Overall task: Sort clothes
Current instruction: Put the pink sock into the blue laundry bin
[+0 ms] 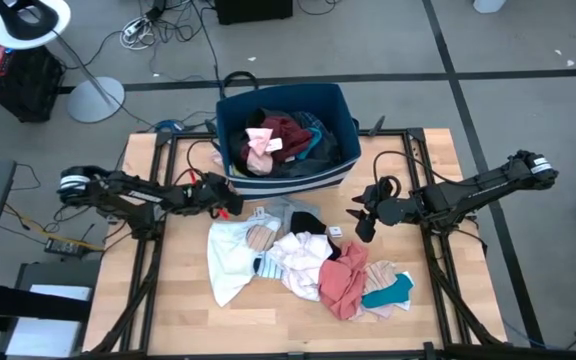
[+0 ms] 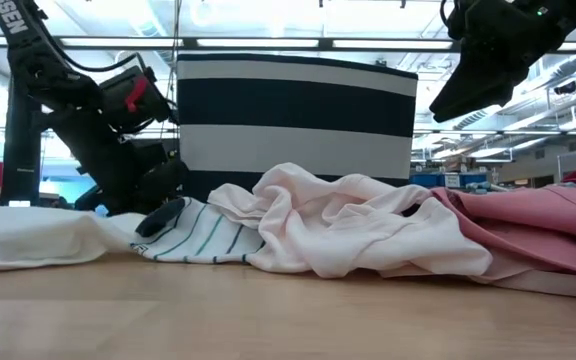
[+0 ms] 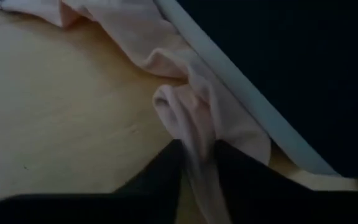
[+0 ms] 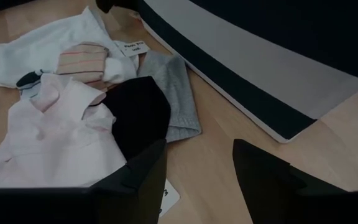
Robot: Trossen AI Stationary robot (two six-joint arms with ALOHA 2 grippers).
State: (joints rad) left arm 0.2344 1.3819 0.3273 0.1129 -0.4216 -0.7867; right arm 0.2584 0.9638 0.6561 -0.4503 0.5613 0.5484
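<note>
Surface: pale wooden table (image 1: 168, 300) on a dark frame, grey floor with cables around it

Bin: navy bin with white stripes (image 1: 340, 170) at the far edge of the table, already holding maroon, pink and dark garments

Pile: the clothes (image 1: 298, 262) lie loose in front of the bin — white, striped, pale pink, black, salmon pink, teal

Key relation: a pale pink garment (image 3: 191, 118) lies along the bin's base on its left side, its fold running straight out from the left gripper (image 3: 197, 163), which is much the nearer arm to it

Left gripper: fingers drawn close either side of that fold, cloth pinched between them — a grip seems to be forming

Right gripper: the right gripper (image 4: 199, 165) hangs above the table right of the pile, jaws well apart, holding nothing, with the black and grey pieces (image 4: 166, 106) just ahead of it
</note>
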